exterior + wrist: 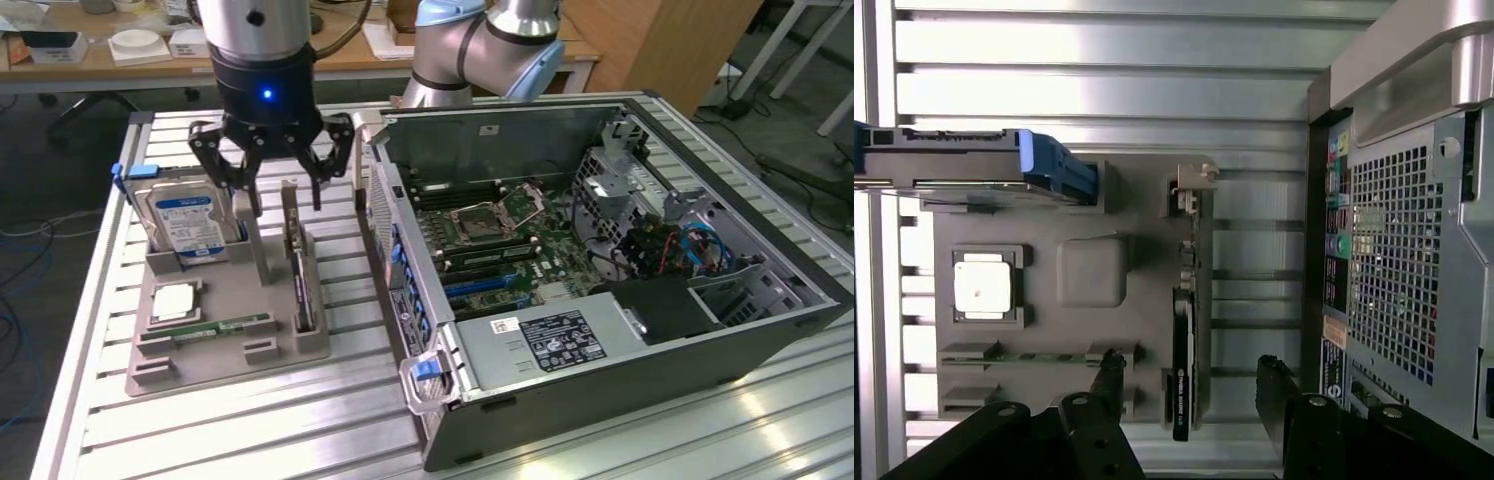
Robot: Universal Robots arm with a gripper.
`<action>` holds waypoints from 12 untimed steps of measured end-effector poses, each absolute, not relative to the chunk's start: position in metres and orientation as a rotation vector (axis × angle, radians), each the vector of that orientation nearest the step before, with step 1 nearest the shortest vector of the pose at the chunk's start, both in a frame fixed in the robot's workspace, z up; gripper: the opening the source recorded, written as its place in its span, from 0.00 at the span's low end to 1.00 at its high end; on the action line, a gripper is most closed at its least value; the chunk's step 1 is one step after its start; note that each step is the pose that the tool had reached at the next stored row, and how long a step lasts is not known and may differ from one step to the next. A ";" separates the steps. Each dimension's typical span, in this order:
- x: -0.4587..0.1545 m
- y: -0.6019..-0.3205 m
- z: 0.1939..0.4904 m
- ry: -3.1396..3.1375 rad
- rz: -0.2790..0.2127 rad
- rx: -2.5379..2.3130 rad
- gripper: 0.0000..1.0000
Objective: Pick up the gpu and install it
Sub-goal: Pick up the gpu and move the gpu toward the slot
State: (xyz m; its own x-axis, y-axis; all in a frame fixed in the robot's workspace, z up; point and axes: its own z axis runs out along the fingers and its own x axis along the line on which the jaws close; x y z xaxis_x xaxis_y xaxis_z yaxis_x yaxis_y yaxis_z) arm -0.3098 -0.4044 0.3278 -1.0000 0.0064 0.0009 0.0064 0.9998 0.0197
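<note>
The gpu [303, 290] stands on edge in a slot of the grey holder tray [227, 275], a thin dark card with its metal bracket at the far end. My gripper [280, 195] hangs open above the middle of the card, touching nothing. In the wrist view the gpu [1186, 340] runs edge-on between my two black fingertips [1109, 375], with the gripper [1191, 385] straddling the card's line and a gap on both sides. The open computer case [601, 260] lies on its side at the exterior view's right, motherboard [507, 240] exposed.
The tray also holds a hard drive [187, 225] standing upright, a CPU [176, 300] and a green RAM stick [220, 327]. The case's rear panel [1399, 250] stands close beside the tray. Everything rests on a slatted aluminium table [267, 420].
</note>
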 end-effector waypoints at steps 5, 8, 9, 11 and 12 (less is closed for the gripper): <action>-0.310 -0.405 0.320 -3.141 -0.031 -0.010 0.65; -0.310 -0.405 0.316 -3.141 -0.031 -0.010 0.65; -0.310 -0.405 0.315 -3.141 -0.031 -0.010 0.65; -0.310 -0.405 0.313 -3.141 -0.031 -0.010 0.65; -0.310 -0.405 0.312 -3.141 -0.031 -0.010 0.65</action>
State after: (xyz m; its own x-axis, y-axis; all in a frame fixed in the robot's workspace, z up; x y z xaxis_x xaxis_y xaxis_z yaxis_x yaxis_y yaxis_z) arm -0.3097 -0.4045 0.3121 -1.0000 0.0062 0.0009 0.0063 0.9998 0.0197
